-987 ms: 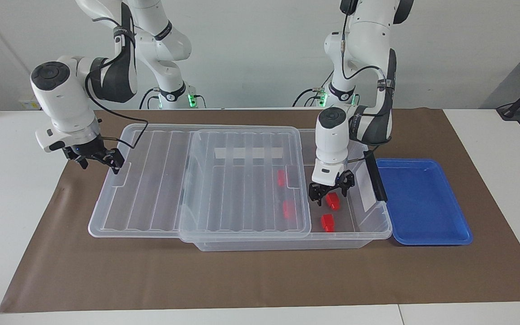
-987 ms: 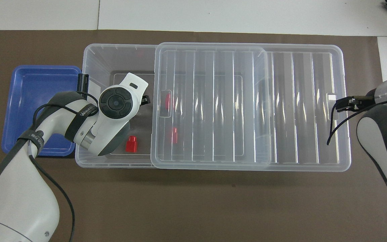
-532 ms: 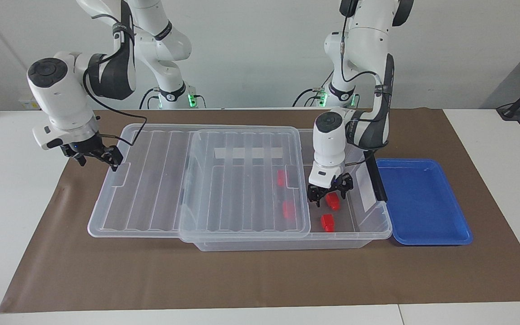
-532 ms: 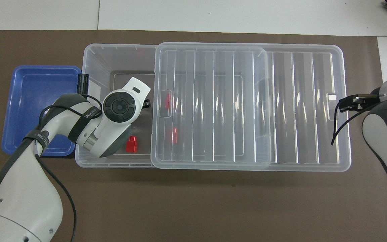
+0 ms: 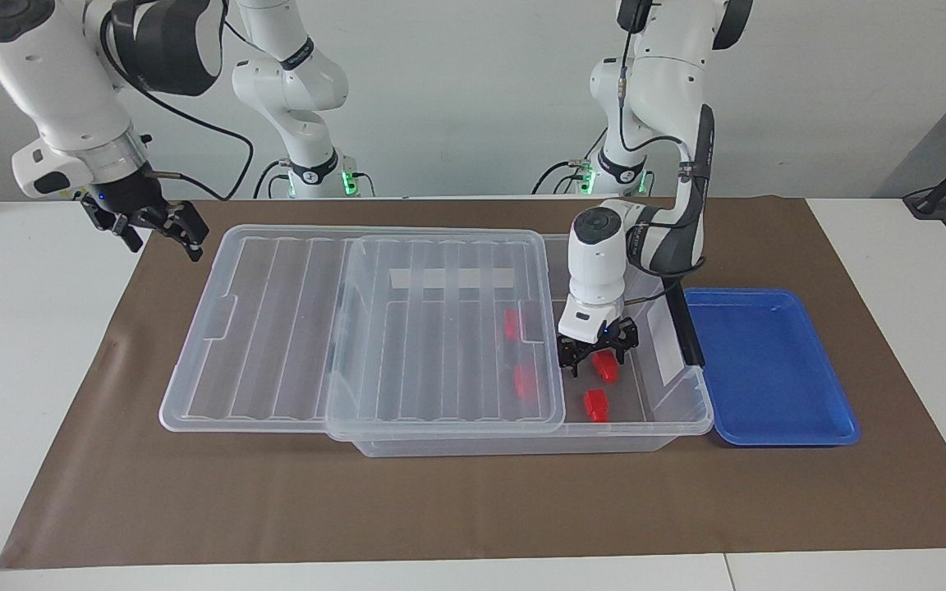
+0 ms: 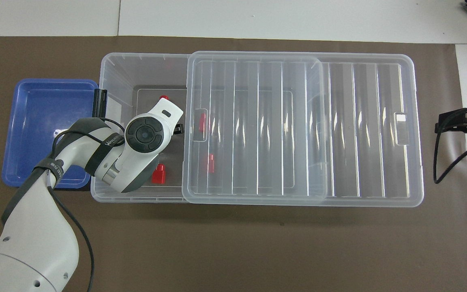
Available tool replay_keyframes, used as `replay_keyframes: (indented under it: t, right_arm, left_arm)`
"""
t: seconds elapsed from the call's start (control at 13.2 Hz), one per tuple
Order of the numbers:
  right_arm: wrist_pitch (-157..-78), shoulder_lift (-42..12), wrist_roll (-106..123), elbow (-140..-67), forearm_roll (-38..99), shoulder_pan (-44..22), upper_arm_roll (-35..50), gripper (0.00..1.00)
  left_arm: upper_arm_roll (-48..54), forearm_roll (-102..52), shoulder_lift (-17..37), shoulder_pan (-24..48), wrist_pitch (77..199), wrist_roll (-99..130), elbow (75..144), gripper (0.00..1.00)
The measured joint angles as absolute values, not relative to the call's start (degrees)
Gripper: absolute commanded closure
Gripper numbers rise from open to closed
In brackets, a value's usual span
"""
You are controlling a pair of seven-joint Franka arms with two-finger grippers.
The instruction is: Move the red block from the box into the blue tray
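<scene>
Looking from the robots' side outward, we see the left arm fold down from its base, elbow bent and wrist upright, so that the left claw (image 5: 598, 355) points straight down into the uncovered end of the box (image 5: 522, 444). Its fingers are spread to either side of the red block (image 5: 604, 367) on the box floor; we cannot tell whether they touch it. In the overhead view another red block (image 6: 159, 174) shows at 6 o'clock of the wrist, by the box wall nearest the robots. Farther out lies a third block (image 5: 596, 405), and two more (image 5: 512, 324) (image 5: 525, 379) show through the clear lid (image 5: 276, 328), which sits offset toward the right arm's end and overhangs the box there. The blue tray (image 5: 769, 369) rests on the brown mat (image 5: 473, 509) just beside the box, at 9 o'clock of it in the overhead view. The right arm waits, raised high with its wrist upright; the right claw (image 5: 159, 238) hangs spread over the mat's edge off the lid's end.
</scene>
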State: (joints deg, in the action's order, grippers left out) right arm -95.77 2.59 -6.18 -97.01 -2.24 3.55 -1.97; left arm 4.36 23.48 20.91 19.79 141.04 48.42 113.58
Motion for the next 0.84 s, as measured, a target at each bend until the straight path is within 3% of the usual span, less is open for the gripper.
replay_keyframes:
  t: [0.15,0.23,0.84]
  right_arm:
    - [-91.4,4.3,-6.2,-95.7,-2.2,3.3,-1.8,0.0]
    - [-90.0,4.6,-6.2,-95.0,-2.2,3.2,-1.7,0.0]
    - [-88.9,4.6,-6.0,-94.5,-2.6,0.3,-1.5,0.0]
  left_arm:
    - [4.4,23.5,20.9,19.8,141.3,48.4,113.6,0.78]
    - [4.4,23.5,20.9,19.8,141.6,48.5,113.6,1.0]
    - [3.9,23.4,20.8,19.8,140.4,49.6,112.6,1.0]
